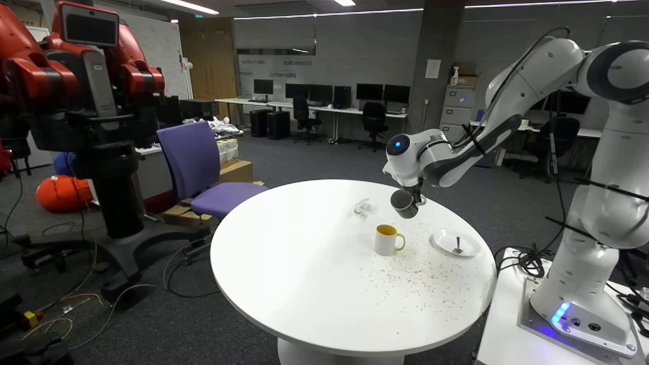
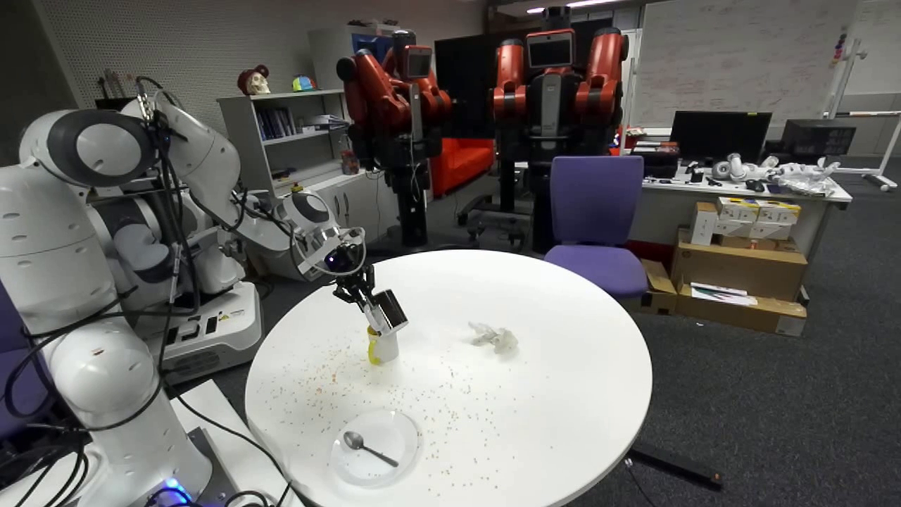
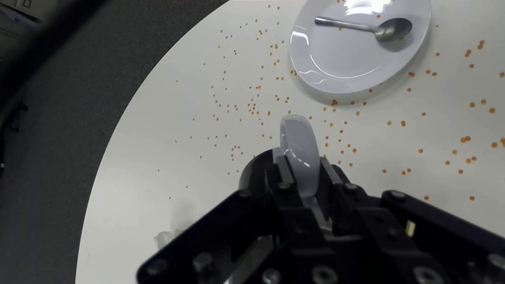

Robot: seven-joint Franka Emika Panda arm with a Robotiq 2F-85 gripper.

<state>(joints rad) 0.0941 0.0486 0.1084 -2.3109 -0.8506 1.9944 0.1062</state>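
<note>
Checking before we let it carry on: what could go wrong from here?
Slip: the gripper pinches the held mug by its handle alone, so it may twist.
Collision: the held mug is tilted and looks close to the yellow-lined mug; lowering it could knock that over.
Spill: orange bits litter the table; anything left in the held mug, whose contents I can't make out, might join them.

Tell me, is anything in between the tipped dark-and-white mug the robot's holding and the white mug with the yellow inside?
Nothing visible stands between them. The tool is closed on the white handle of the dark-and-white mug, which hangs higher than the yellow-lined white mug; an exterior view shows just a gap.
</note>
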